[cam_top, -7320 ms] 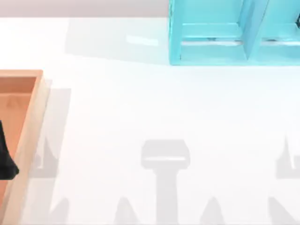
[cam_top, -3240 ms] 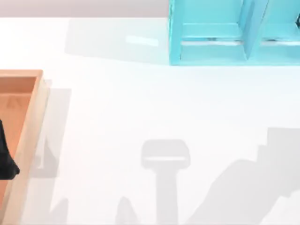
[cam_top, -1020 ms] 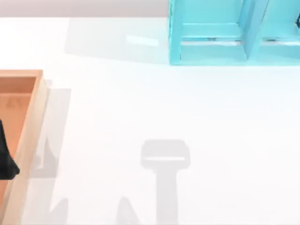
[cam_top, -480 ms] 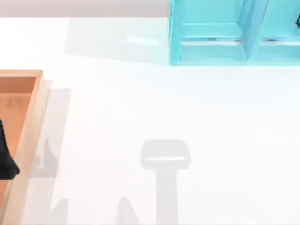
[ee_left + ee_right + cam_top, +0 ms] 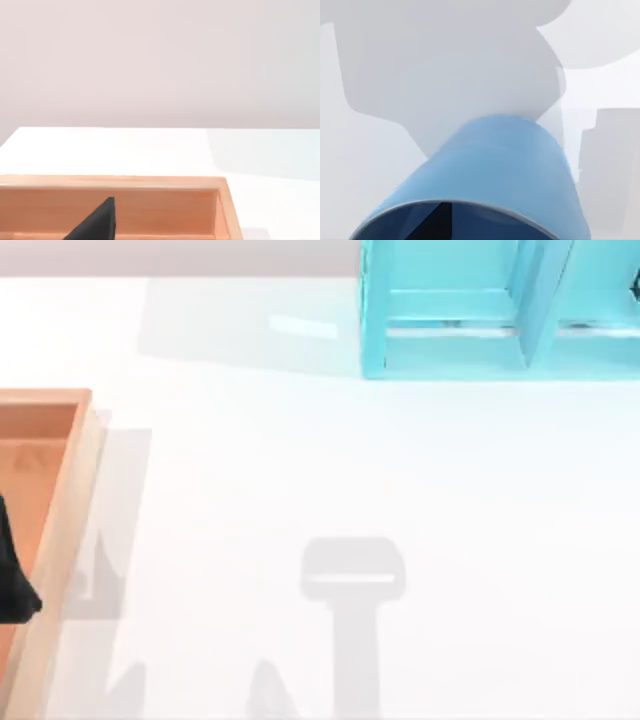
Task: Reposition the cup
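A smooth, matt white tabletop (image 5: 330,470) carries a light-brown wooden tray (image 5: 62,520) with a faint grain and a satin finish, seen from above. At the far edge stands a turquoise shelf unit (image 5: 450,310) of painted-looking boards with a slight sheen. From the right wrist, a light-blue cylindrical cup (image 5: 495,175) looks like smooth plastic, its wall softly glossy and its rim thin and pale.

White table (image 5: 300,460) before a plain pale wall (image 5: 160,60)
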